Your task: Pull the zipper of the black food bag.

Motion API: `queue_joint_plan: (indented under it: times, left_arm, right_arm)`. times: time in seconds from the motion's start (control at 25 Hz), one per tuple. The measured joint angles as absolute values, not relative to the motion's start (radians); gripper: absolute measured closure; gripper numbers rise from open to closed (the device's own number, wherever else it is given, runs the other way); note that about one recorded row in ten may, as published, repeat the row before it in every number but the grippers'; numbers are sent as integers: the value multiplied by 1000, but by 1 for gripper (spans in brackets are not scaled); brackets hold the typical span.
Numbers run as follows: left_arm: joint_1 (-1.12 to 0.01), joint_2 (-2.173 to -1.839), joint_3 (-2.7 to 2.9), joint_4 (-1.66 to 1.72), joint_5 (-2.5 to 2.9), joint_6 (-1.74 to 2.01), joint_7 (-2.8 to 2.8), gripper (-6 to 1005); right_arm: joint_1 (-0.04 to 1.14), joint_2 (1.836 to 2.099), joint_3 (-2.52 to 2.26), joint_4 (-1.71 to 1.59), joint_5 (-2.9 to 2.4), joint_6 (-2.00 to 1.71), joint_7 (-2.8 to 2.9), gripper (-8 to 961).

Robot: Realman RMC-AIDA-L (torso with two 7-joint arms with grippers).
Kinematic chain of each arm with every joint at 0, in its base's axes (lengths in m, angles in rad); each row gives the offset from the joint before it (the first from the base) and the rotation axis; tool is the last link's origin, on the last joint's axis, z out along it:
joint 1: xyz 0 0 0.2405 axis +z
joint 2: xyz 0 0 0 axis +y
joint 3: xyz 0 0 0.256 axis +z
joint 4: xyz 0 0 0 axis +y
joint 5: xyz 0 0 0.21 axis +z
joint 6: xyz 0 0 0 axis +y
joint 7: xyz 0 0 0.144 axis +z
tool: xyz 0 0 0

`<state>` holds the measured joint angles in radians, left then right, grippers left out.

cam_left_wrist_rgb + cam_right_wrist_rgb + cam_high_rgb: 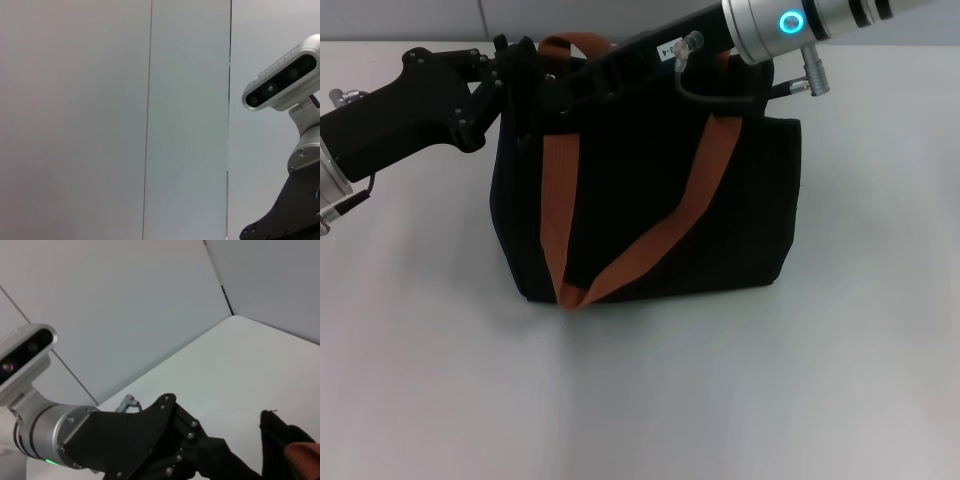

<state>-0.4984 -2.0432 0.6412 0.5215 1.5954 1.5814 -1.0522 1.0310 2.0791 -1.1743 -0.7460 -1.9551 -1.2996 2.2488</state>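
Observation:
The black food bag (650, 210) stands upright in the middle of the white table, with two rust-orange straps (705, 175) running down its face. My left gripper (523, 72) is at the bag's top left corner, touching its upper edge. My right gripper (578, 82) reaches in from the upper right and lies along the bag's top near that same left end. The zipper is hidden behind the black grippers. The right wrist view shows my left gripper (200, 452) and a corner of the bag (277, 437).
The white table (650, 390) spreads out in front of the bag and to both sides. A grey panelled wall (100, 120) stands behind. The left wrist view shows only the wall and my right arm's wrist camera (280, 82).

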Motion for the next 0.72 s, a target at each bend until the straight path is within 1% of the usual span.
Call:
queue_joint_plan:
  times: [0.28, 0.72]
  left_arm:
    - [-490, -2041, 632, 522, 1596, 1580, -1050, 938]
    - [-489, -2042, 636, 522, 1595, 1581, -1051, 935]
  right_arm:
    - [1027, 2079, -1173, -758, -1958, -1302, 2249, 901]
    - [1036, 2078, -1174, -762, -1960, -1314, 2249, 905]
